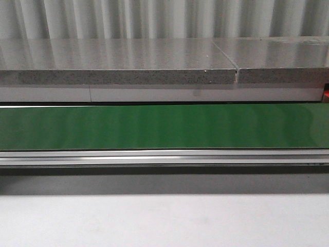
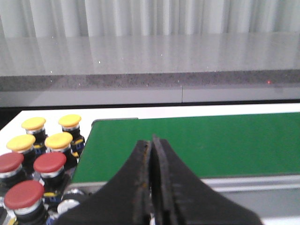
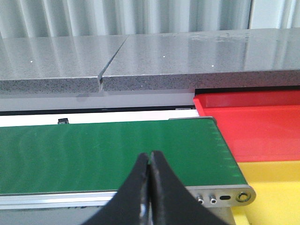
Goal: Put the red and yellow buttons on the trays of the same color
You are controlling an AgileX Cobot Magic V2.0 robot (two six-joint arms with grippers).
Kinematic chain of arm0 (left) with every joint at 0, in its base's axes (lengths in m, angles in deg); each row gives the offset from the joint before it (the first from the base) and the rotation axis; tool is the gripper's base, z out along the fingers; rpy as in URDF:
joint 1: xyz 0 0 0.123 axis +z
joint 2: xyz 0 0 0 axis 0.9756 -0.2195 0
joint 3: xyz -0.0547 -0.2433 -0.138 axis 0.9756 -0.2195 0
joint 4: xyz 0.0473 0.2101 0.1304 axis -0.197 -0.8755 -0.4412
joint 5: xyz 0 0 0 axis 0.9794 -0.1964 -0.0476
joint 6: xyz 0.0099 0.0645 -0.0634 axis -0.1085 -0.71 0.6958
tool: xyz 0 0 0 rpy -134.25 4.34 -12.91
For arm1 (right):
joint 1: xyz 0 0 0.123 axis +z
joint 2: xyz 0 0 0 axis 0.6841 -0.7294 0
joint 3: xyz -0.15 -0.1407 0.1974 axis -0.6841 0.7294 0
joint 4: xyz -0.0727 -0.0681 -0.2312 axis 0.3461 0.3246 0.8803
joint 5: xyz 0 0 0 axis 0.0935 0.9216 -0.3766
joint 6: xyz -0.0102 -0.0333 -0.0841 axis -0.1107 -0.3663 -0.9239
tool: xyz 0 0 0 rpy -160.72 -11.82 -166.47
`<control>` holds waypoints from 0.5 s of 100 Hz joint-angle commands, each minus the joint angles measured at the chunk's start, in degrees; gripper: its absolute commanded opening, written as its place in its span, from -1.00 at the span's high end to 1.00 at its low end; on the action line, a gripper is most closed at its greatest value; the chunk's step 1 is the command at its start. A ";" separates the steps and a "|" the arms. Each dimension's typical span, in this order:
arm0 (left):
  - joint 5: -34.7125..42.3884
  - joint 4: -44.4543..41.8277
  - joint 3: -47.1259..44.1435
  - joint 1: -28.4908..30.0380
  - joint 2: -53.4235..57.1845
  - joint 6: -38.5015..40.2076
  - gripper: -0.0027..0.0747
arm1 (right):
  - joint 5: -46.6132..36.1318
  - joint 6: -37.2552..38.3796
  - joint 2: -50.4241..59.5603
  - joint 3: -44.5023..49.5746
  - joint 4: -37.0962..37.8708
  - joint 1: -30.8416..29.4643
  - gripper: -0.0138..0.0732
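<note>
At the left end of the green conveyor belt (image 2: 197, 145) I had the yellow buttons (image 2: 47, 133) and red buttons (image 2: 33, 176) clustered on the worktop, untouched, with my left hand (image 2: 151, 154) pressed together and empty above the belt edge. I judged I should spread it before descending on one cap, square and centred. My right hand (image 3: 150, 166) was likewise together, near the red tray (image 3: 253, 122) and yellow tray (image 3: 276, 187).

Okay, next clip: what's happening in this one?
Nothing is being handled yet. Both grippers, left and right, are shut and empty over the bare green belt. The yellow buttons and red buttons sit grouped at the belt's left end; the red tray and yellow tray wait empty at its right end.
</note>
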 commanded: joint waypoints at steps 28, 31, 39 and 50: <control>-12.50 -0.16 14.19 0.03 -3.20 0.40 0.98 | -4.84 0.01 1.13 -1.08 0.50 -0.52 0.85; -14.04 -0.29 15.49 0.03 -4.61 0.40 0.98 | -4.84 0.01 1.13 -1.08 0.50 -0.52 0.85; -16.23 -0.77 18.39 0.03 -8.05 0.40 0.98 | -4.84 0.01 1.13 -1.08 0.50 -0.52 0.85; -21.84 -0.66 22.54 0.03 -13.22 0.40 0.98 | -4.84 0.01 1.13 -1.08 0.50 -0.52 0.85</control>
